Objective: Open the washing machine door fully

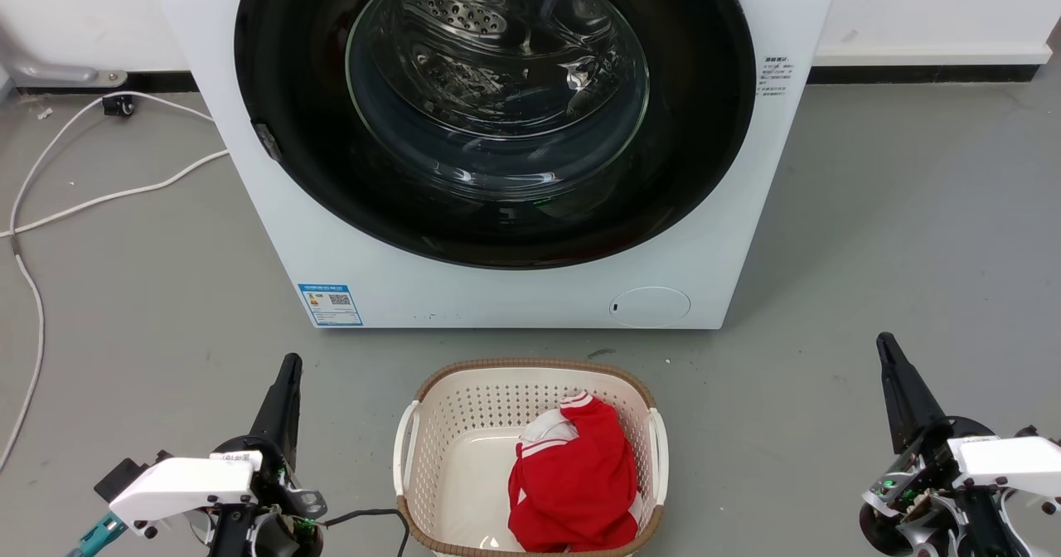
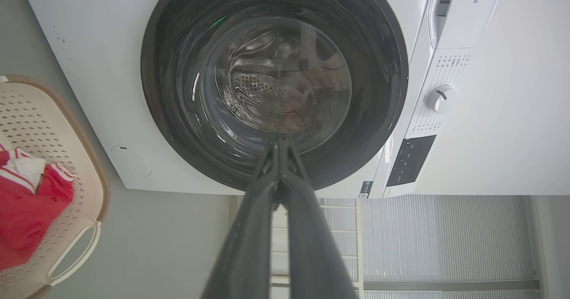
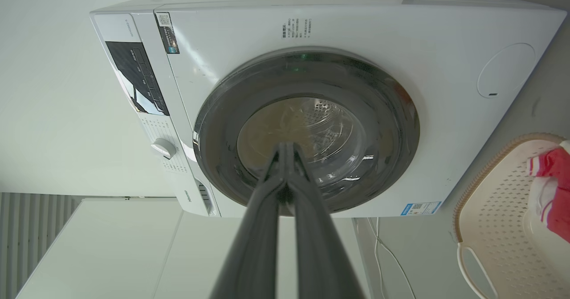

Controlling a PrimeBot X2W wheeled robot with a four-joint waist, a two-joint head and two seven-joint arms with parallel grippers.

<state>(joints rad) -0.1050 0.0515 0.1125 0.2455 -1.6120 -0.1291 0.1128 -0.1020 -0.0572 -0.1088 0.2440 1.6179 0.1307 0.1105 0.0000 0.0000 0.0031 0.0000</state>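
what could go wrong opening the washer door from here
The laundry basket stands right before the washing machine; rolling closer could bump it.
The washing machine door is glossy, and the only grip I see is a small grey tab at its left edge; the shut left claw may slip off.
The floor cable could snag a wheel.

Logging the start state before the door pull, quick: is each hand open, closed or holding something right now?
Left hand: closed, its two long dark fingers pressed together, holding nothing.
Right hand: closed, fingers together, holding nothing.
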